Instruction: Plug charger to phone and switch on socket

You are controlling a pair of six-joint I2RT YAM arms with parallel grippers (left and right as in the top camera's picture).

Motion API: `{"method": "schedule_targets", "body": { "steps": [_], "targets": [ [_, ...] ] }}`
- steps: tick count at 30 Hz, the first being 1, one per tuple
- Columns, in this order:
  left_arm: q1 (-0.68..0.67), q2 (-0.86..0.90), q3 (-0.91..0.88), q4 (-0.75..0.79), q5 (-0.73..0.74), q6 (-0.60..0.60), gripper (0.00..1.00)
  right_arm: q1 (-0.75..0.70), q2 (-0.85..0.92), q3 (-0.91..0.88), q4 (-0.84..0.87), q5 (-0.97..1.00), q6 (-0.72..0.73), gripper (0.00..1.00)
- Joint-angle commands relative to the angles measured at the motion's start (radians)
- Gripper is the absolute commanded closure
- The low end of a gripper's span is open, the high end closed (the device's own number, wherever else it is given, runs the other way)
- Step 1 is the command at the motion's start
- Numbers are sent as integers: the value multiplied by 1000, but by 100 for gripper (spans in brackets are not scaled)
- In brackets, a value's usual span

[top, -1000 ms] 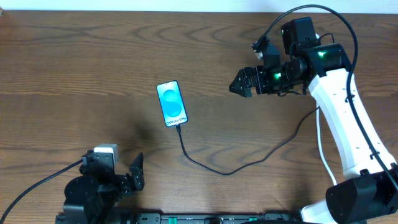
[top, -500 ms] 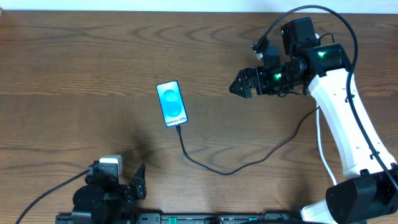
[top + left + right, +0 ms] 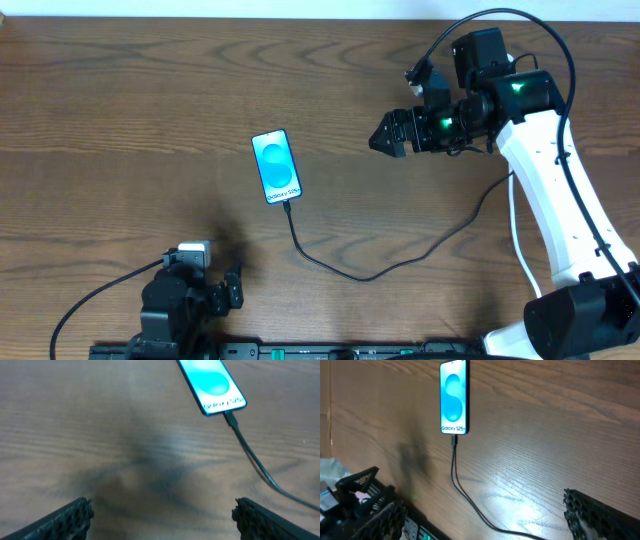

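The phone [image 3: 277, 167] lies flat on the dark, wood-grained table [image 3: 120, 100], a slim black-edged slab with rounded corners and a glossy cyan screen. The charger [image 3: 340, 270], a thin black cable, is plugged into the phone's lower short edge and trails off in a loose curve toward the right arm. The left end effector [image 3: 230, 290] sits well apart from the phone, beyond its plugged end. Its wrist view shows ribbed black fingers [image 3: 70, 519] spread wide over bare wood. The right end effector [image 3: 385, 135] hovers to the phone's right, likewise spread wide and holding nothing. The right wrist view makes the "Galaxy S25+" lettering most readable, and only the overhead view shows the cable's long sweep.
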Motion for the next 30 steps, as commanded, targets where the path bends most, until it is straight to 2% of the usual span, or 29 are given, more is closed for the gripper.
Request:
{"method": "schedule_targets", "body": {
  "steps": [1, 29, 30],
  "targets": [
    [-5, -8, -65, 11, -6, 17, 7, 5, -14, 5, -2, 10, -26, 1],
    [-5, -7, -67, 14, -5, 17, 7, 5, -14, 5, 24, 10, -28, 1],
    [-5, -7, -67, 13, -33, 42, 7, 5, -14, 5, 24, 10, -29, 1]
  ]
}}
